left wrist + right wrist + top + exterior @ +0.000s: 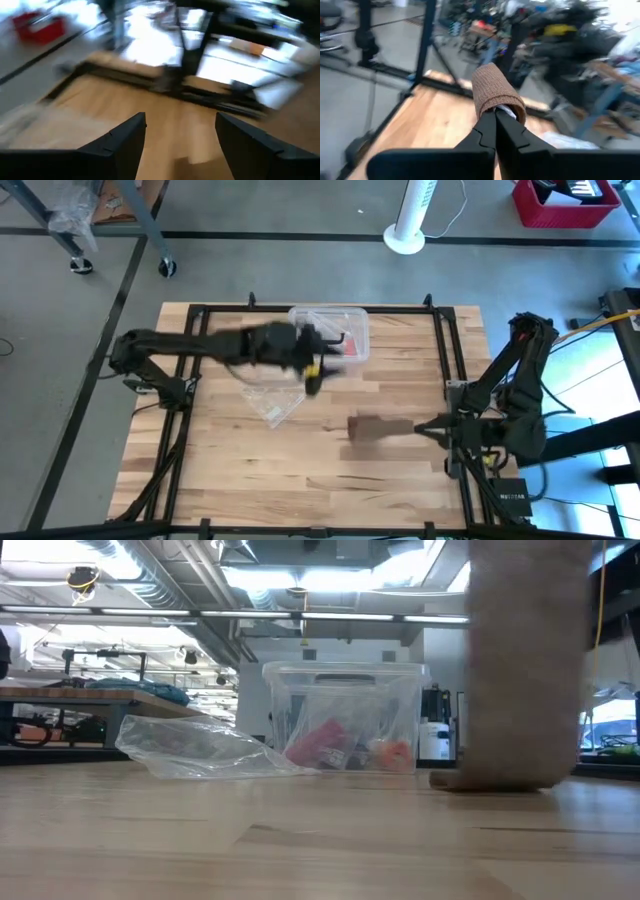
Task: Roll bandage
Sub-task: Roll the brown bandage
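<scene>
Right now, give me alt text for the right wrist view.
The right end effector is shut on a fold of the brown bandage, which drapes over its dark fingertips. Beneath lies the wooden table with its black frame; the blurred room fills the background.
</scene>
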